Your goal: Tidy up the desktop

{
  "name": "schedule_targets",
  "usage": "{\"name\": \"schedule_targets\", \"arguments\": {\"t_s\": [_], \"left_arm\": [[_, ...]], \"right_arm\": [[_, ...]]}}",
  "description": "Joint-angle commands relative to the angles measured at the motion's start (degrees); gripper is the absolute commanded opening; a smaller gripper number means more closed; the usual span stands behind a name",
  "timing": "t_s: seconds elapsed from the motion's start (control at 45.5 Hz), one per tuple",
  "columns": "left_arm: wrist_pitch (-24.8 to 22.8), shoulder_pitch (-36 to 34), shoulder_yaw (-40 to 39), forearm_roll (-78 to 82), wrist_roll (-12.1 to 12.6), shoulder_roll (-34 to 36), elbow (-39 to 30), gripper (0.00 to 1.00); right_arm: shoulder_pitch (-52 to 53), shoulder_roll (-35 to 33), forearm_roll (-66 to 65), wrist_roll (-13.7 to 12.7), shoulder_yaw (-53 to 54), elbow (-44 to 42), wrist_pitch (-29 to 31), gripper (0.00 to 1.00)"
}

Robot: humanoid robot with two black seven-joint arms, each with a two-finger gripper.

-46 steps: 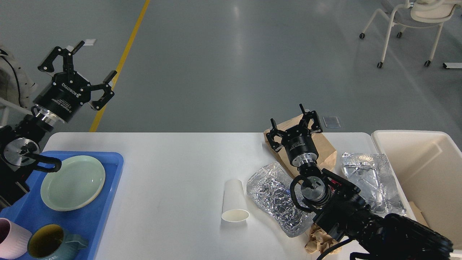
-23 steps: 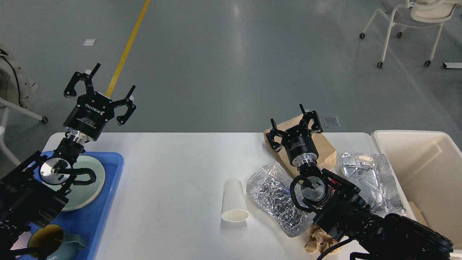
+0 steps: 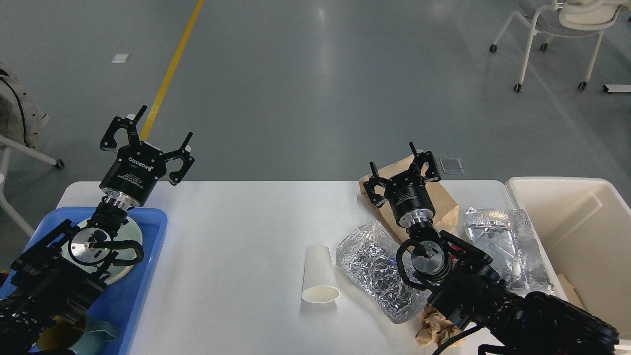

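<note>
Both my left gripper [image 3: 146, 138] and right gripper [image 3: 400, 169] gape empty above the smooth white rectangular desktop [image 3: 236, 236], whose light, crushable white paper cup [image 3: 319, 275] I'd pinch gently mid-wall.

You're looking at a lab or industrial test hall: beyond both sets of jaws stretches a bare grey polished floor [image 3: 315, 88] with a yellow painted line [image 3: 170, 74] running past the left jaws, and a white wheeled chair [image 3: 557, 34] stands far beyond the right jaws, behind the white desk [image 3: 246, 231].
</note>
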Motion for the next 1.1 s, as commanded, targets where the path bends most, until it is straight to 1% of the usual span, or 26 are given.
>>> {"name": "schedule_targets", "arguments": {"t_s": [0.0, 1.076], "left_arm": [[-0.03, 0.02, -0.27, -0.13, -0.24, 0.03, 0.00, 0.96], [-0.21, 0.11, -1.33, -0.13, -0.32, 0.12, 0.00, 0.96]], "right_arm": [[0.00, -0.03, 0.00, 0.00, 0.00, 0.00, 0.00, 1.00], [0.09, -0.03, 0.00, 0.00, 0.00, 0.00, 0.00, 1.00]]}}
